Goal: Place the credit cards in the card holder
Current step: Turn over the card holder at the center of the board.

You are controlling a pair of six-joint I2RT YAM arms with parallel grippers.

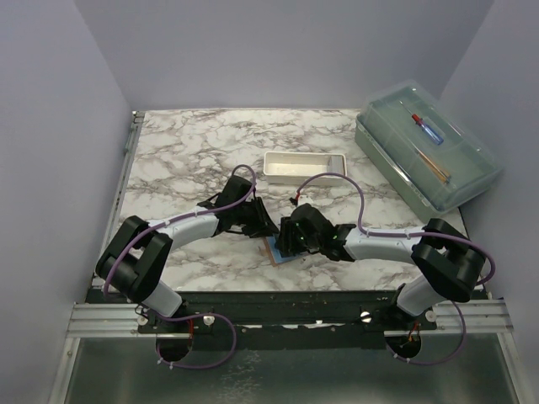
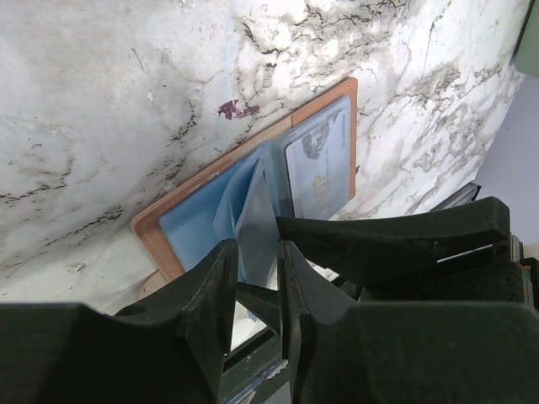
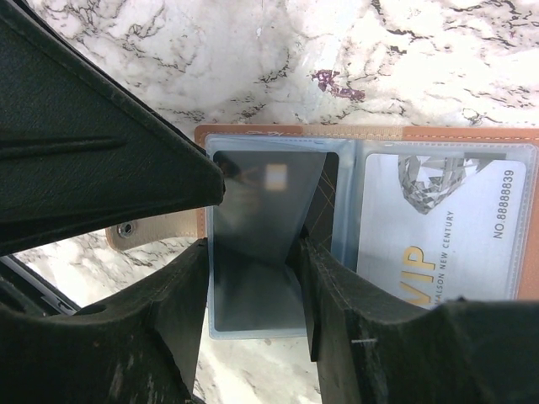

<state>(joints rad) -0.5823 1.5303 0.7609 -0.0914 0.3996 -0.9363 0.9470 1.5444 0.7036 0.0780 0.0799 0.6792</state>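
The card holder (image 1: 276,252) lies open on the marble between the two arms, with a tan rim (image 2: 148,234) and a blue inside. One whitish credit card (image 3: 446,227) sits flat in its right pocket (image 2: 320,164). My right gripper (image 3: 253,269) is part open around a second credit card (image 3: 253,210). That card is tilted, with its far end in the left pocket. In the left wrist view it (image 2: 257,220) stands in the gap of my left gripper (image 2: 257,269), whose jaws are apart. I cannot tell whether they touch it.
A white rectangular tray (image 1: 303,165) sits behind the grippers at the middle of the table. A large clear lidded box (image 1: 425,151) with small items inside stands at the back right. Both arms (image 1: 202,223) (image 1: 379,244) crowd in over the holder.
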